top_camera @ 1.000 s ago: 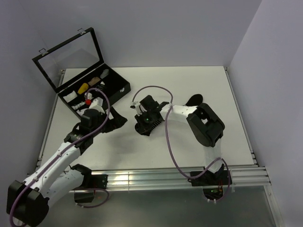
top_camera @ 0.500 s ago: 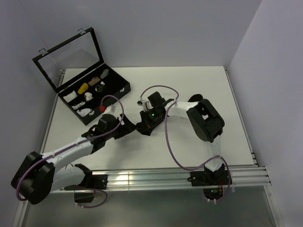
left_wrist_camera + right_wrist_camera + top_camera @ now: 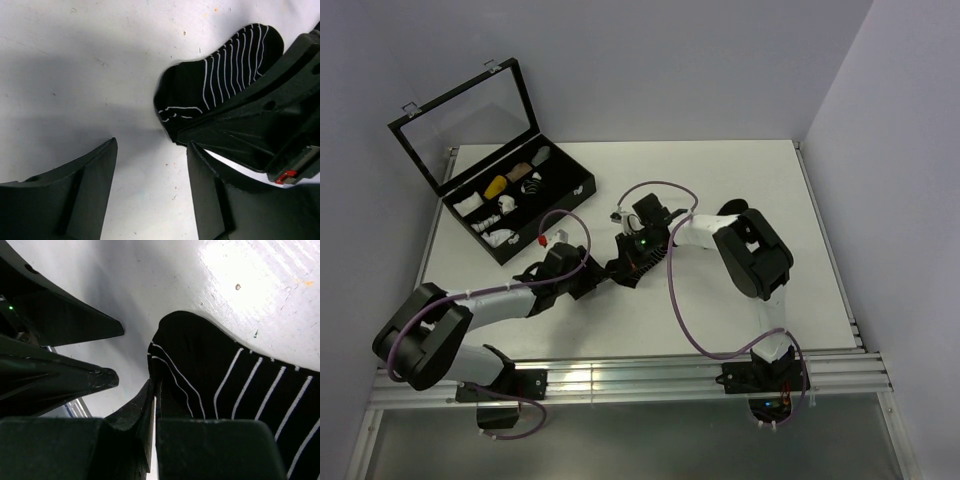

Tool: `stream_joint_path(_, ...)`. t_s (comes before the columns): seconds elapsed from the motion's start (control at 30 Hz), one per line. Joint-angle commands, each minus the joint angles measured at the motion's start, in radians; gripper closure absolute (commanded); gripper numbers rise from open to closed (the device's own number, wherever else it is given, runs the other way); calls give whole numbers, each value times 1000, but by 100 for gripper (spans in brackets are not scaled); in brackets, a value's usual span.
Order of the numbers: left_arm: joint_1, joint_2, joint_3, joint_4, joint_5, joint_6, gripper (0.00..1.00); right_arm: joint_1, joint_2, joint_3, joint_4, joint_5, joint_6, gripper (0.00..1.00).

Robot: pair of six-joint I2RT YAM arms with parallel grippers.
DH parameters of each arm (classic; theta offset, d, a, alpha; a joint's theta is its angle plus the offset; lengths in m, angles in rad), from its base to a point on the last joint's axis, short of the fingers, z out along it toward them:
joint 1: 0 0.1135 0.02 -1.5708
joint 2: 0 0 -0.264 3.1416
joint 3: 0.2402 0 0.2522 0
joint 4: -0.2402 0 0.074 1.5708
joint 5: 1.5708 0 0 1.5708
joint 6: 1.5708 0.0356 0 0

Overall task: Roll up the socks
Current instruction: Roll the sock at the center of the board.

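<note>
While the right gripper [image 3: 154,402] has its fingers pressed almost together on the edge of the socks [image 3: 235,385], it holds only a thin fold of fabric. Just beside it the left gripper [image 3: 152,146] stands wide open and holds nothing, with bare table [image 3: 70,70] between its fingers. The socks lie flat near the middle of the table, partly under the right gripper. I think the fold may slip out when rolling begins. The two grippers are so near that they may also knock each other.
</note>
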Motion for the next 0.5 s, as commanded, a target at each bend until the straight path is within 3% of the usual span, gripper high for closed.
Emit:
stream_joint_path(0.0, -7, 20, 10, 61, -28, -4, 39, -19, 17, -7, 42, -47, 29, 100)
stream_joint_path(0.23, -7, 40, -13, 110, -14, 39, 42, -68, 47, -7, 74, -131, 118, 100)
stream_joint_path(0.47, -7, 37, -17, 112, -18, 56, 41, -79, 21, 40, -16, -118, 91, 100)
